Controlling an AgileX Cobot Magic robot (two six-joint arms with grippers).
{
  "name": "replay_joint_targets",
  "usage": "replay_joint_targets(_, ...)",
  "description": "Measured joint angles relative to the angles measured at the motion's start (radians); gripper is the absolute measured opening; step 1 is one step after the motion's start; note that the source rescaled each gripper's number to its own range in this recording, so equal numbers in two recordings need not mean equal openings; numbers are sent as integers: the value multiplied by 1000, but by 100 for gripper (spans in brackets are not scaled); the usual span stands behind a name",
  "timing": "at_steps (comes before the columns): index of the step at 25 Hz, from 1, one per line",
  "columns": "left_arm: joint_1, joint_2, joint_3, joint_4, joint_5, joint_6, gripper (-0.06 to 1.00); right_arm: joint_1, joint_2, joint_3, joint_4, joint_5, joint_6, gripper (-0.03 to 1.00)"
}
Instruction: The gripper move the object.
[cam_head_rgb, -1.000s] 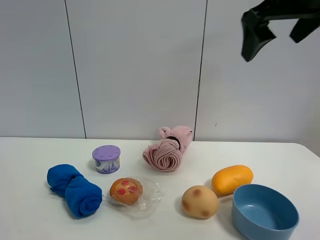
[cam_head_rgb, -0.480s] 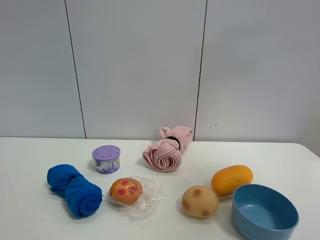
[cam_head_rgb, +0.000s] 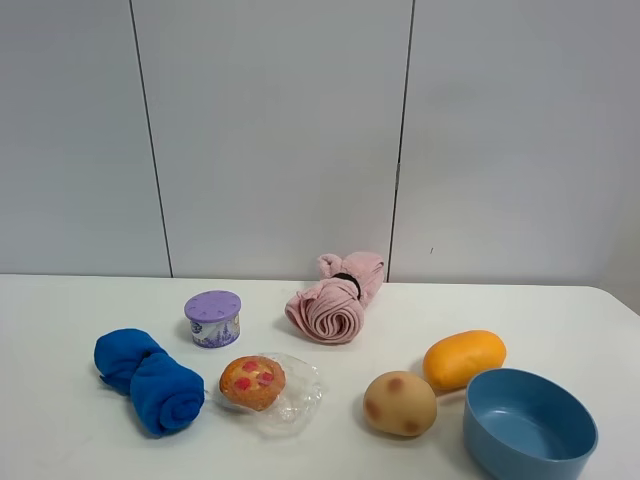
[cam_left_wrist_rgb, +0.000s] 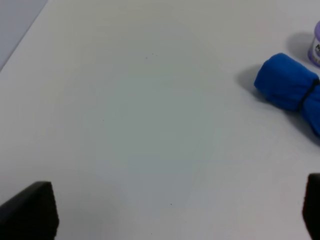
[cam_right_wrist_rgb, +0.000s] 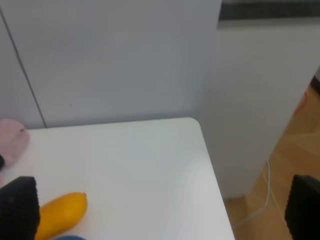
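One potato-like object (cam_head_rgb: 400, 403), tan with reddish-brown spots, sits near the table's (cam_head_rgb: 60, 440) front right, between one muffin (cam_head_rgb: 252, 382) and one blue bowl (cam_head_rgb: 528, 425). Both grippers, left gripper (cam_left_wrist_rgb: 165, 220) and right gripper (cam_right_wrist_rgb: 160, 212), are spread apart, empty.

Blue towel roll (cam_head_rgb: 147, 379), lilac tub (cam_head_rgb: 212, 318), muffin (cam_head_rgb: 252, 381), pink cloth (cam_head_rgb: 335, 298), orange oval (cam_head_rgb: 464, 358), blue bowl (cam_head_rgb: 529, 424)

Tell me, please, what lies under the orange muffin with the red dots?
A crumpled clear plastic wrapper lies under the muffin and spreads out toward the potato. The part of the wrapper beneath the muffin is covered and cannot be seen.
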Motion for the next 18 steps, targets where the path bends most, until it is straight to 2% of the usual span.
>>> replay_joint_targets(3,0,0,0,0,0,0,100,-20,-100,121,28,0,-16,100)
replay_joint_targets(10,0,0,0,0,0,0,100,-25,-298,534,35,-2,-20,100)
replay_joint_targets(14,0,0,0,0,0,0,100,-24,-402,737,50,-85,-25,100)
replay_joint_targets(18,0,0,0,0,0,0,100,-24,-493,859,56,-147,-37,100)
